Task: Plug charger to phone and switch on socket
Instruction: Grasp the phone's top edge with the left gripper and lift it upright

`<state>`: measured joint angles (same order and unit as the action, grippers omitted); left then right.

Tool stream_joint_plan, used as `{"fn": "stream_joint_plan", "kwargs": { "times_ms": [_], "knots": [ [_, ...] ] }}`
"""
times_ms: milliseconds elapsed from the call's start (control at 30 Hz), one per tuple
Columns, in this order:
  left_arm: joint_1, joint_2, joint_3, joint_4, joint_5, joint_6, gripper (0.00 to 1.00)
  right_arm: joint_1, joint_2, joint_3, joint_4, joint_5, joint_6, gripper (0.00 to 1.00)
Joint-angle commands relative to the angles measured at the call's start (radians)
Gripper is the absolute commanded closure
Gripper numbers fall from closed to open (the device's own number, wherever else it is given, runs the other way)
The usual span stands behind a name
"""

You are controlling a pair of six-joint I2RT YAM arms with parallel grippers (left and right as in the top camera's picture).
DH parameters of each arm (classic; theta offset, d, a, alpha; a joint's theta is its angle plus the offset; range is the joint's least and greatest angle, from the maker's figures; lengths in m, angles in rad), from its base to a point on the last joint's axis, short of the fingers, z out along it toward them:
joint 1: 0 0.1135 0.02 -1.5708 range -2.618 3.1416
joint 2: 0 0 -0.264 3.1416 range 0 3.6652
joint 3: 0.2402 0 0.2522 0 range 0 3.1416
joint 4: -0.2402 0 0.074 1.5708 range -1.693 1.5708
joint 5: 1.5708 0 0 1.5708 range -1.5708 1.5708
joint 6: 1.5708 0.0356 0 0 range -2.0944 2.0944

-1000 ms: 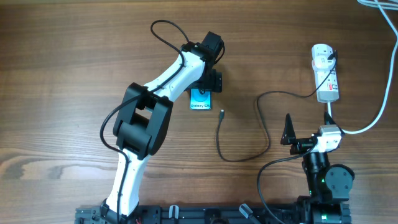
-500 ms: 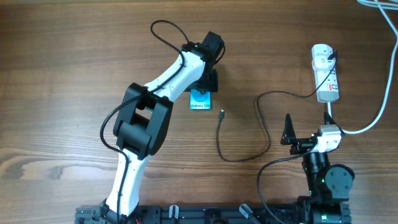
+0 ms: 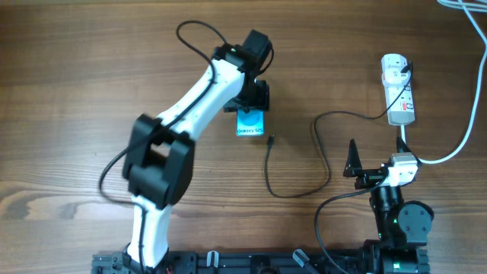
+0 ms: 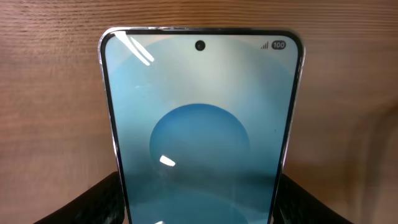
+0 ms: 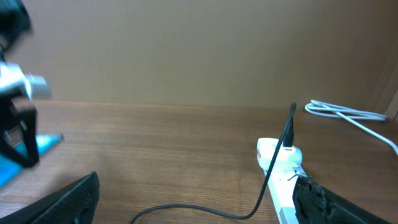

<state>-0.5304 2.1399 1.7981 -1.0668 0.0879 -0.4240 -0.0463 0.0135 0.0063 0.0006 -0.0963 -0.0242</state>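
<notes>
The phone [image 3: 252, 124], cyan screen with a white strip at its near end, is held just above the table. My left gripper [image 3: 254, 97] is over its far half. In the left wrist view the phone [image 4: 199, 124] fills the frame and both fingers [image 4: 199, 202] press against its long edges. The charger's thin black cable [image 3: 319, 156] ends in a tip [image 3: 272, 138] just right of the phone; its white adapter [image 3: 393, 64] sits on the socket [image 3: 402, 99]. My right gripper [image 3: 364, 172] is open and empty, near the table's front edge, facing the socket [image 5: 286, 180].
A thicker white cable [image 3: 473, 53] runs from the socket's near end up the right edge of the table; it also shows in the right wrist view [image 5: 348, 113]. The charger cable [image 5: 273, 162] loops across the wood in front of my right gripper [image 5: 196, 190].
My left arm has swung, its elbow going left, and the phone has shifted a little to the right, closer to the cable tip. The right arm has not moved.
</notes>
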Motion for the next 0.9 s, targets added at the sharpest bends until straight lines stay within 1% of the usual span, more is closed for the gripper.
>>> {"fn": "stream_joint_plan", "kwargs": {
  "times_ms": [0,100,200,267,367,500,567,600,667,767,833,867],
  "knots": [
    [0.011,-0.151,0.003,-0.037,0.158,-0.003,0.34,0.004,-0.006,-0.001,0.003,-0.001,0.000,0.00],
    [0.042,-0.224,0.003,-0.057,0.327,-0.003,0.34,0.004,-0.006,-0.001,0.003,-0.001,0.001,0.00],
    [0.091,-0.278,0.003,-0.055,0.547,-0.005,0.33,0.004,-0.006,-0.001,0.003,-0.001,0.000,0.00],
    [0.132,-0.296,0.003,-0.054,0.689,-0.055,0.34,0.004,-0.006,-0.001,0.003,-0.001,0.001,0.00],
    [0.212,-0.301,0.003,-0.048,0.951,-0.128,0.35,0.004,-0.006,-0.001,0.003,-0.001,0.001,0.00],
    [0.303,-0.301,0.003,-0.021,1.180,-0.249,0.36,0.004,-0.006,-0.001,0.003,-0.001,0.001,0.00],
    [0.333,-0.301,0.003,-0.011,1.188,-0.332,0.36,0.004,-0.006,-0.001,0.003,-0.001,0.000,0.00],
    [0.345,-0.301,0.003,-0.010,1.188,-0.388,0.37,0.004,-0.006,-0.001,0.003,-0.001,0.000,0.00],
    [0.358,-0.301,0.003,0.002,1.190,-0.498,0.37,0.004,-0.006,-0.001,0.003,-0.001,0.000,0.00],
    [0.360,-0.301,0.003,0.098,1.297,-0.582,0.37,0.004,-0.006,-0.001,0.003,-0.001,0.000,0.00],
    [0.360,-0.301,0.003,0.167,1.341,-0.640,0.37,0.004,-0.006,-0.001,0.003,-0.001,0.000,0.00],
    [0.360,-0.301,0.003,0.178,1.344,-0.663,0.37,0.004,-0.006,-0.001,0.003,-0.001,0.000,0.00]
  ]
}}
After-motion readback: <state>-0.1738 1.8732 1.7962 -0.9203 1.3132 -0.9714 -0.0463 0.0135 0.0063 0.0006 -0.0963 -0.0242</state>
